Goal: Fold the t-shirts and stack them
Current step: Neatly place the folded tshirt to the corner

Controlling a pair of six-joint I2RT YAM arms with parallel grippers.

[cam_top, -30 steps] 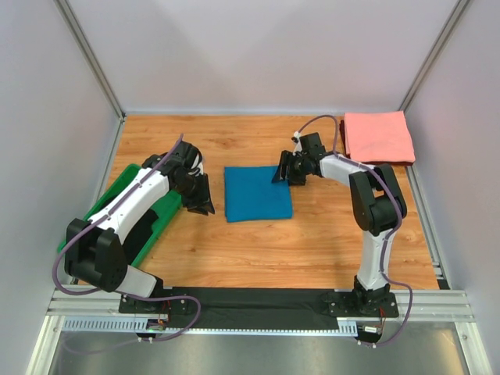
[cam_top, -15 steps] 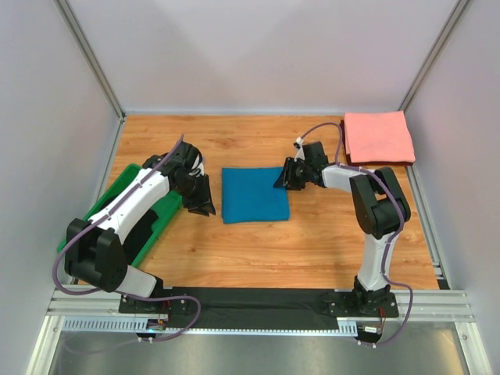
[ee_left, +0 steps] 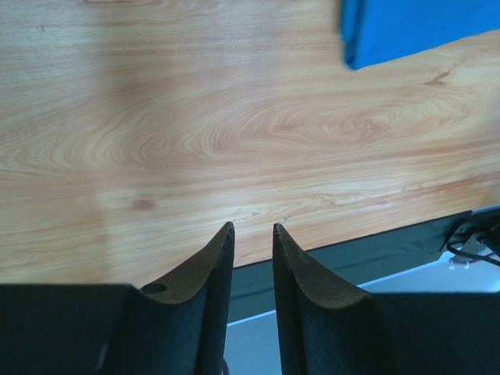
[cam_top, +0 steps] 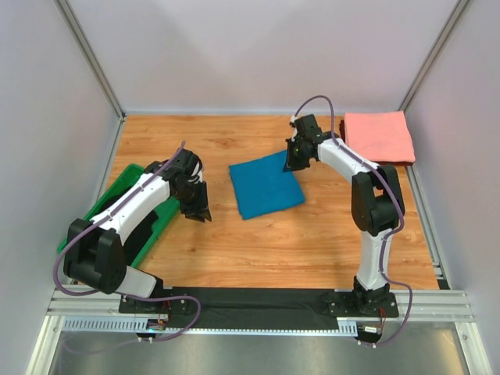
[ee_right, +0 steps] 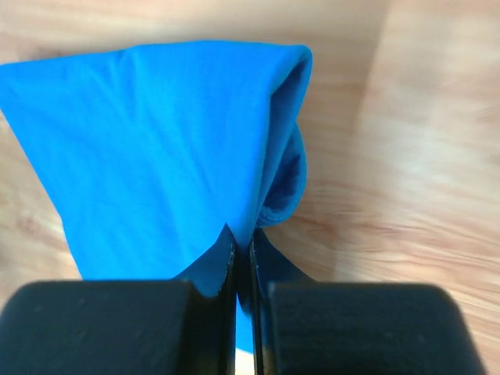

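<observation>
Both folded. My right gripper [ee_right: 242,238] pinches flat teal-blue cloth t-shirt [cam_top: 266,187]; dragging it on the table; salmon-pink cloth rectangle [cam_top: 379,137], two o'clock.

One shirt [cam_top: 266,185] lies in the middle of the tabletop [cam_top: 312,234]. The other shirt [cam_top: 379,137] is far right. A bin [cam_top: 158,217] sits left.

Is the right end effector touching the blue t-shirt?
Touching. The right wrist view shows the right end effector pinched on a fold of the blue t-shirt.
</observation>
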